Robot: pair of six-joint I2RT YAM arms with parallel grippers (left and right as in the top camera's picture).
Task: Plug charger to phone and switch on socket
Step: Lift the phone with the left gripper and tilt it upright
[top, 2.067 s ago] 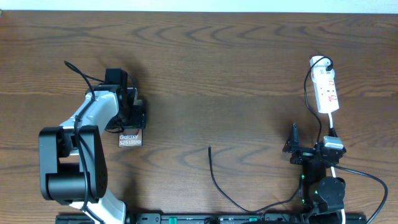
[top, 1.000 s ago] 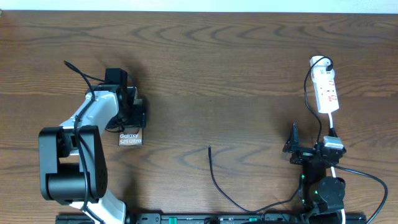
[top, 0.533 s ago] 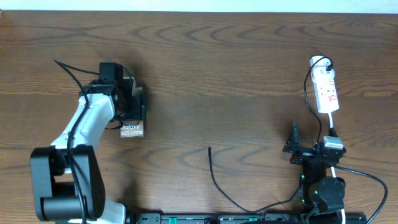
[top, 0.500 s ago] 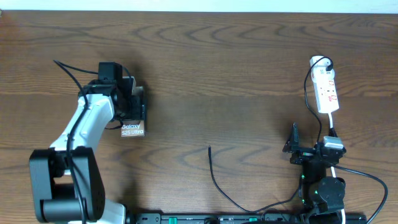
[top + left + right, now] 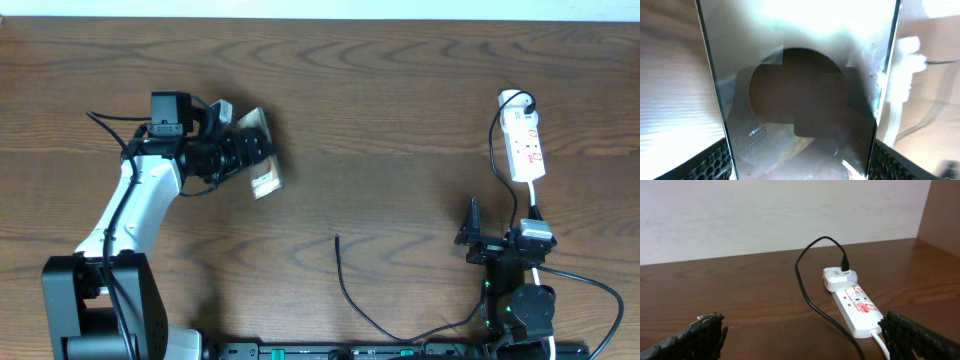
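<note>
- You see the phone (image 5: 262,165) dark and glossy, white lettering at one end.
- Socket (image 5: 526,150): white, small red marks.
- Charger (image 5: 342,280): black.
- Table (image 5: 400,100): brown wood grain.

One phone (image 5: 259,152), one charger (image 5: 345,290), one socket (image 5: 526,148), one white plug (image 5: 512,100), two tools: left tool (image 5: 240,156), right tool (image 5: 468,228)

Overhead: straight down on whole table (image 5: 400,150). Left wrist: pressed close against phone (image 5: 800,100) face. Right wrist: low, facing socket (image 5: 860,310), shared with overhead.

White socket (image 5: 860,311) on brown table (image 5: 740,295), black charger (image 5: 844,264) looping up from its far end
</note>
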